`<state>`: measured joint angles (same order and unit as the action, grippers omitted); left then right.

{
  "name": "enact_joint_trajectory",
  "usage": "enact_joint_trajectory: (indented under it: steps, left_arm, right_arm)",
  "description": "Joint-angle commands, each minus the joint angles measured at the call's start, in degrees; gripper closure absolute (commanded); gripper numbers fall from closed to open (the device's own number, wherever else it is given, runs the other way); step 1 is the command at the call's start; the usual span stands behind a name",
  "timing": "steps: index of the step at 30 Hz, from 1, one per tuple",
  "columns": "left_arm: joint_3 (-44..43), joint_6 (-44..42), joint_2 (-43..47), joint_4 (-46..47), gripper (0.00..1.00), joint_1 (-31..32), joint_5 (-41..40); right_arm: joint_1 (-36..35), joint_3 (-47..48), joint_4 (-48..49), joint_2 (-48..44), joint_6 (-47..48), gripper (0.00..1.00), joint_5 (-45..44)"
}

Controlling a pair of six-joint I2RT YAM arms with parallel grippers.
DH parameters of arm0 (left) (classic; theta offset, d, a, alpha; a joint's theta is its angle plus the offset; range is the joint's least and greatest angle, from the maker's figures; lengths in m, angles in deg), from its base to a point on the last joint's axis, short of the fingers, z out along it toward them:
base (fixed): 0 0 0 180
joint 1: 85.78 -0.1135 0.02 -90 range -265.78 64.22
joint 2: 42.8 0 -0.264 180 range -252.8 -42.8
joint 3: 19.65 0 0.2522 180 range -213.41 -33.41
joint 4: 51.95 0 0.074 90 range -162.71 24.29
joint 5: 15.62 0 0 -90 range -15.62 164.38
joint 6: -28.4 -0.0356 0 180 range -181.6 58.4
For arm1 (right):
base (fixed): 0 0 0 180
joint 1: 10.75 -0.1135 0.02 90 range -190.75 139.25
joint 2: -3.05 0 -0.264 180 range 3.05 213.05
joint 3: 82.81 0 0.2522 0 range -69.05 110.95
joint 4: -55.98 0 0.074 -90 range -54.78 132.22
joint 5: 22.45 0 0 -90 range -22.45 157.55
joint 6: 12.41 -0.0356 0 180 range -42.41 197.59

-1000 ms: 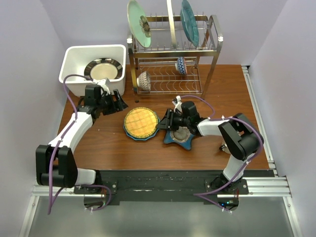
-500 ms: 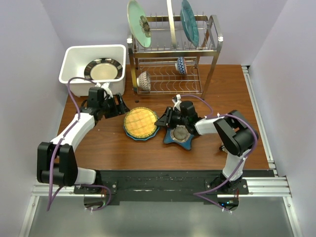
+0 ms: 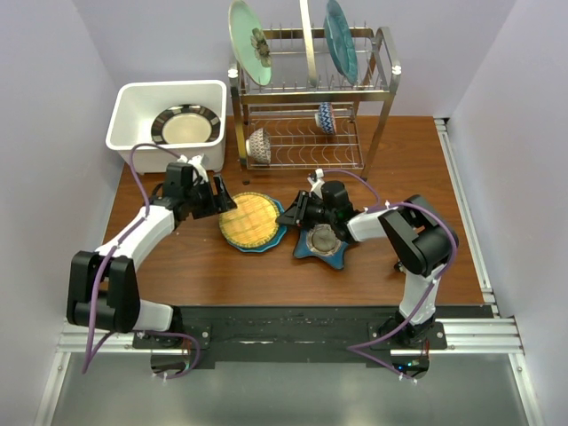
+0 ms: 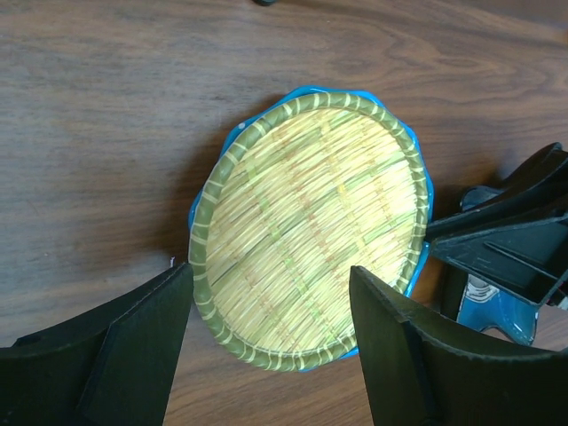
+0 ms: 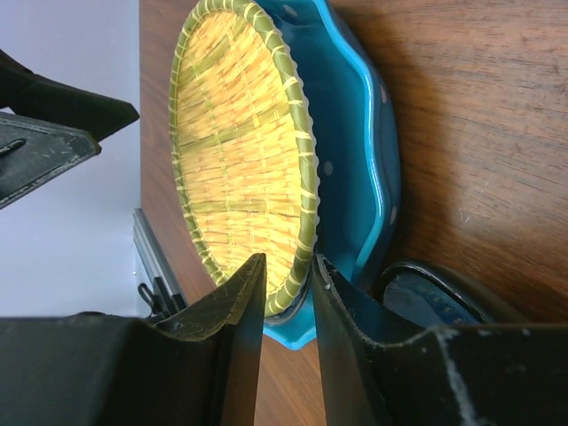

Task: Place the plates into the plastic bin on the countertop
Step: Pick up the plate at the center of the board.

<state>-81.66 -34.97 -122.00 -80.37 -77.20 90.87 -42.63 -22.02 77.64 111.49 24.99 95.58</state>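
Watching the near half of the table (image 3: 177, 266) first, I see the main change is on my left: the left gripper (image 4: 266, 288) has swung away from the bin over the last second and now hangs just above the woven yellow plate (image 4: 306, 231), its jaws spread wide, though narrower than the plate's short axis in the wrist view. The right gripper (image 5: 286, 266) has crept in from the other side, and its jaws are drawn narrow onto that plate's rim, which fills the gap between them. The plate has slid slightly leftward, but the lift has not begun. Whether the blue scalloped plate (image 5: 359, 133) beneath is caught too, I cannot tell from this angle. The dark blue star-shaped plate (image 3: 330, 256) lies flat just beneath the right wrist, untouched. Farther back, the plastic bin (image 3: 120, 115) holds only the black-rimmed plate (image 3: 185, 126), and others stand in the dish rack (image 3: 311, 133), so most of the job remains.
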Motion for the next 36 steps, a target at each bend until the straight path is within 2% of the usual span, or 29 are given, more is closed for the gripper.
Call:
enact_joint_trajectory:
  steps: [1,13,29,36]
  left_arm:
    - [0.26,0.79,0.18,1.03,0.25,0.56,-2.78]
    - [1.58,1.58,-3.41,3.32,0.32,1.53,-0.49]
    - [1.58,1.58,-2.62,2.88,0.34,1.97,-4.19]
    - [3.07,1.93,-4.74,4.72,0.45,2.32,-1.90]
  right_arm:
    - [-0.46,1.40,0.79,0.89,0.22,0.69,-0.87]
    - [-0.73,1.67,1.76,1.51,-0.22,0.71,0.18]
    - [-0.73,1.32,2.72,1.86,-0.49,0.72,0.71]
    - [-0.73,0.88,3.43,1.68,-0.66,0.73,0.97]
